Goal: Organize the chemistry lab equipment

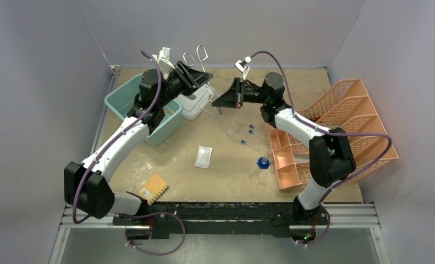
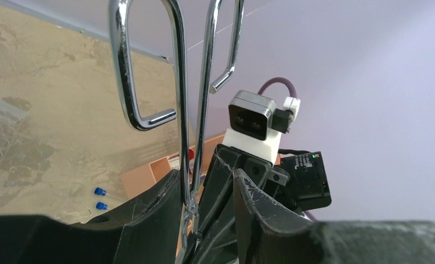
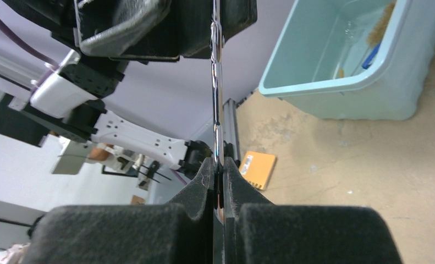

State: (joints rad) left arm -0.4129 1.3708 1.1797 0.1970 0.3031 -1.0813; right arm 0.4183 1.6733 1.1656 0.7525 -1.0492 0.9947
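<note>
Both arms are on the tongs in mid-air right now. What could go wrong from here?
1. The right gripper pinches only the thin shaft of the tongs, and the left gripper's jaws stand apart around them. The long tongs could swing or slip and drop.
2. The handle loops rise just past the left fingers. A careless pull-away might snag them and twist the tongs out of the right grip.

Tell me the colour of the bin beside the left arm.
Pale teal bin, clearest in top external view.
</note>
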